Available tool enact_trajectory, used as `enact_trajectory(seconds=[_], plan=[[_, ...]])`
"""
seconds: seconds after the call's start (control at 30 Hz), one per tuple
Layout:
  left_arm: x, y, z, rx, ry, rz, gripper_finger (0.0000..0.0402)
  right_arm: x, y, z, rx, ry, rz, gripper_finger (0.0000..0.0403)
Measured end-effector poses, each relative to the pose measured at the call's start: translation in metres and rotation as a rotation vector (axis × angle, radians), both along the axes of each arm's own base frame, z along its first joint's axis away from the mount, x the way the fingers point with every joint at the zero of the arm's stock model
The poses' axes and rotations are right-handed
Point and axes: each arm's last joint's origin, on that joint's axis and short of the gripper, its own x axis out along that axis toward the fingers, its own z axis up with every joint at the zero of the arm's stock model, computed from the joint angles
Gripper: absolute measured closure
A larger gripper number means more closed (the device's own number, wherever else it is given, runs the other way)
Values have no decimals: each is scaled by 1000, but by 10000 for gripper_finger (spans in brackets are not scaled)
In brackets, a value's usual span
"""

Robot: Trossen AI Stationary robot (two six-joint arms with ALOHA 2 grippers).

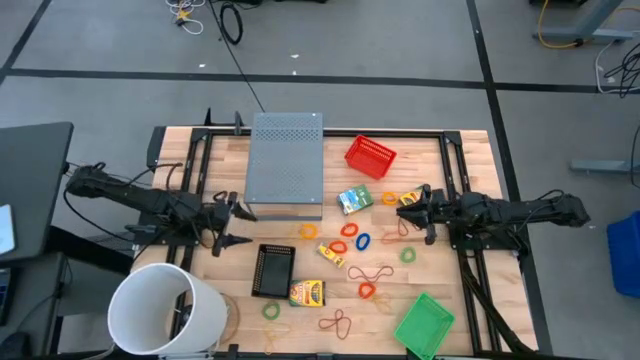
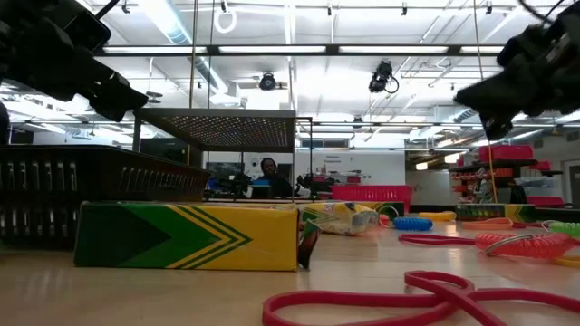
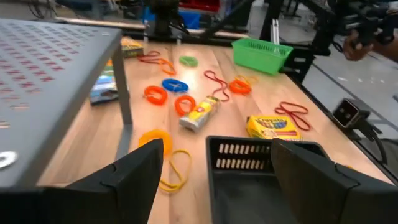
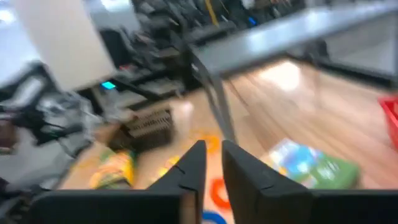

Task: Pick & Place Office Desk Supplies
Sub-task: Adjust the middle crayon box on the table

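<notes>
Small yellow-and-green crayon boxes lie flat on the wooden table: one near the front, one mid-table, one beside my right gripper. A green-blue pack lies by the grey stand. Rubber-band loops lie scattered around them: orange, blue, green, red. My left gripper hovers open left of the black basket. My right gripper hangs above the right side, its fingers drawn together to a slit with nothing between them.
A grey perforated stand takes up the far middle. A red basket sits far right, a green basket near right, and the black basket near the middle. A large white bucket stands at the near left corner.
</notes>
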Motion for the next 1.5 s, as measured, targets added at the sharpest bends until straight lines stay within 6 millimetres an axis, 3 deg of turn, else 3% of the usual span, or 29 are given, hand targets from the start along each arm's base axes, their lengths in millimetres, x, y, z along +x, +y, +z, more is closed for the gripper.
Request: enact_trajectory(seconds=[0.27, 0.4, 0.63, 0.97, 1.5], plan=[[21, -16, 18, 27, 104, -25, 98, 21, -1, 2, -57, -19, -77, 204], [36, -23, 21, 83, 257, -18, 98, 30, 1, 6, -96, -67, -12, 179], [66, -37, 23, 178, 470, -36, 98, 59, 13, 15, -145, 87, 130, 204], [90, -49, 18, 295, 528, -105, 98, 131, 49, 31, -314, 284, 299, 238], [105, -56, 32, 323, 299, -166, 98, 218, 86, 3, -263, 644, 409, 238]])
